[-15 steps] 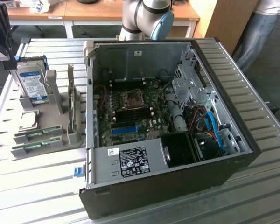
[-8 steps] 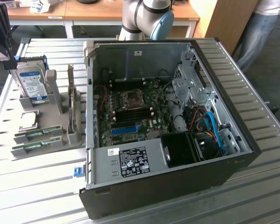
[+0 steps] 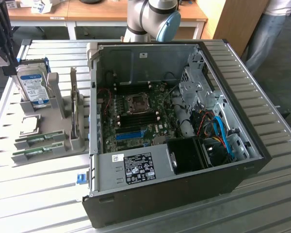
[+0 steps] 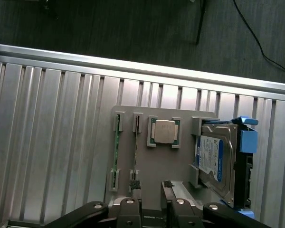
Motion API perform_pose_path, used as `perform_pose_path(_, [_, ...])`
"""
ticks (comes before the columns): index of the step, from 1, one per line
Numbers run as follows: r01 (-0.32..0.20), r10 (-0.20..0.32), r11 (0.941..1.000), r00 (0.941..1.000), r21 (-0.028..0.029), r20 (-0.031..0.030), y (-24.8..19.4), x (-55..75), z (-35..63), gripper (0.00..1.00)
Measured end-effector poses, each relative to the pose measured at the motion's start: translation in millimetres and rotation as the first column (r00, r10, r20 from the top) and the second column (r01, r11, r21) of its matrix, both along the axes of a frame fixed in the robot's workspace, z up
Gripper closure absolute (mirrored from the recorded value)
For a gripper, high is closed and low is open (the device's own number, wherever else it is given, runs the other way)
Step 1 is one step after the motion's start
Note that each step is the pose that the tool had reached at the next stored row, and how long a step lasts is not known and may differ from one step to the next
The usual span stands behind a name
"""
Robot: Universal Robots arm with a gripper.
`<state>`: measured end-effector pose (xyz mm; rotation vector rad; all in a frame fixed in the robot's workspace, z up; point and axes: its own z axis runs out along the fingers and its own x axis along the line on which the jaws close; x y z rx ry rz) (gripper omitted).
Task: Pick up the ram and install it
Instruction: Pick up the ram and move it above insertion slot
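Observation:
Two green ram sticks stand on edge in slots of a grey holder at the exterior view's left, beside the open computer case. In the wrist view the same sticks lie side by side in the holder. My gripper hangs above the holder, open, with nothing between its fingertips, and the nearer stick lies just beyond one fingertip. In the exterior view the gripper is the dark shape at the far left, above the holder's hard drive end.
The holder also carries a square silver processor and a hard drive with a blue bracket. Inside the case lies the motherboard with dark memory slots and a blue slot strip. A person stands at the back right.

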<state>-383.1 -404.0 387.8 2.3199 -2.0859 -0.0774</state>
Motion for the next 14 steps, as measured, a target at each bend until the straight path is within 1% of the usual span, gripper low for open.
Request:
perform_pose_path(2, [0.000, 0.000, 1.0000, 1.0000, 0.0008, 0.0002, 0.1, 0.0, -2.4, 0.70])
perform_pose_path(14, [0.001, -0.001, 1.0000, 1.0000, 0.0008, -0.0001, 0.0, 0.1, -24.1, 0.70])
